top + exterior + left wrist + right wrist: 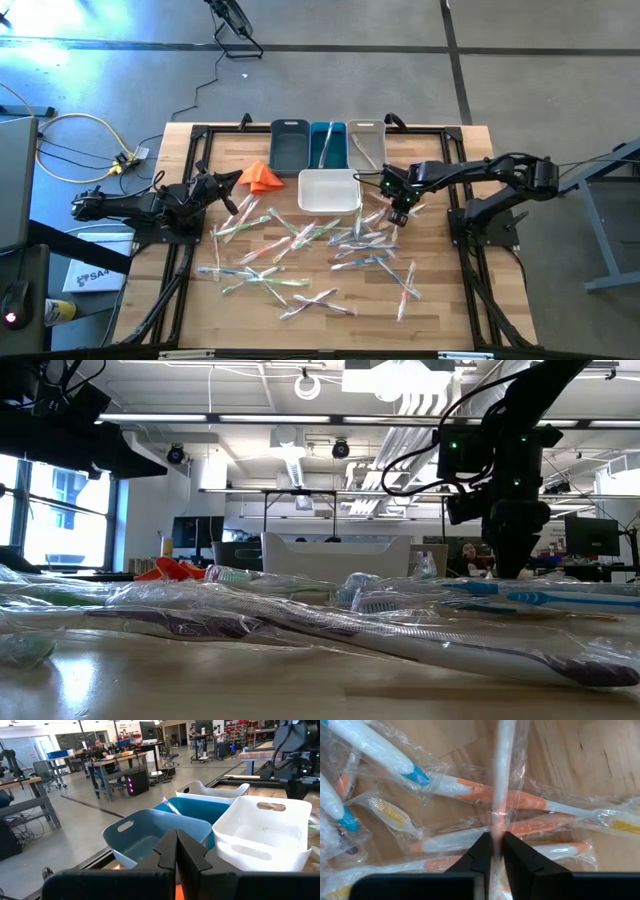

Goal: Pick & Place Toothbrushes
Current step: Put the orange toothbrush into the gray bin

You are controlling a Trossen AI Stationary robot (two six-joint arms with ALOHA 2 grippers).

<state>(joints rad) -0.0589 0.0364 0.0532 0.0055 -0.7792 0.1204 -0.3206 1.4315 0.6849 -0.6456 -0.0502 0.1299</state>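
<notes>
Right wrist view shows the right gripper (496,851) with its fingers (519,854) nearly together, pinching a whitish-handled toothbrush in a clear plastic wrapper (502,780) that runs straight out from between them. Beneath and to both sides of the fingers lie more wrapped toothbrushes with orange and blue handles (485,795), loose on the wooden table (580,765).

Overhead, most of the brushes (300,262) are scattered on the table, so the job looks barely begun. The teal plastic bin (327,146) seems to hold one or two brushes, though that is hard to confirm; the white bin (329,191) just beside the right fingers looks empty.

The left gripper (176,851) waits with its fingers pressed together on nothing, facing the bins.
</notes>
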